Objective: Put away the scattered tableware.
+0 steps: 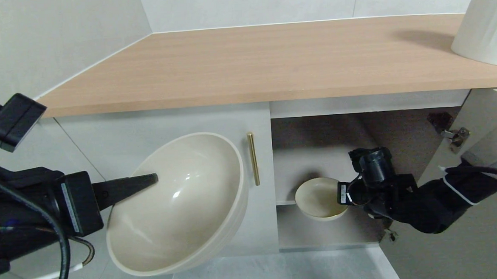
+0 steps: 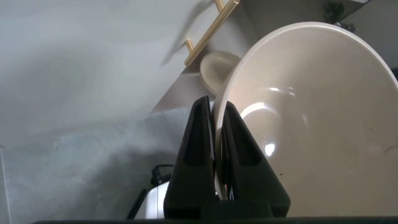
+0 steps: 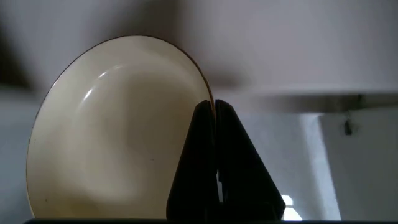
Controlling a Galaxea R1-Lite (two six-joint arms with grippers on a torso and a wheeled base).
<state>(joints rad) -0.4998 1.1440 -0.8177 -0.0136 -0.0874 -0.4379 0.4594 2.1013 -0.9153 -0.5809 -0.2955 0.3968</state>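
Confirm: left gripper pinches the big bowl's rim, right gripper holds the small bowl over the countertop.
Wrong place. The head view shows the right gripper holding the small bowl inside the open cabinet, below the countertop. The rest stands.

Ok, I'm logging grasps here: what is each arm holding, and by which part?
The left gripper pinches the large bowl by its rim. The right gripper pinches the small bowl by its rim.
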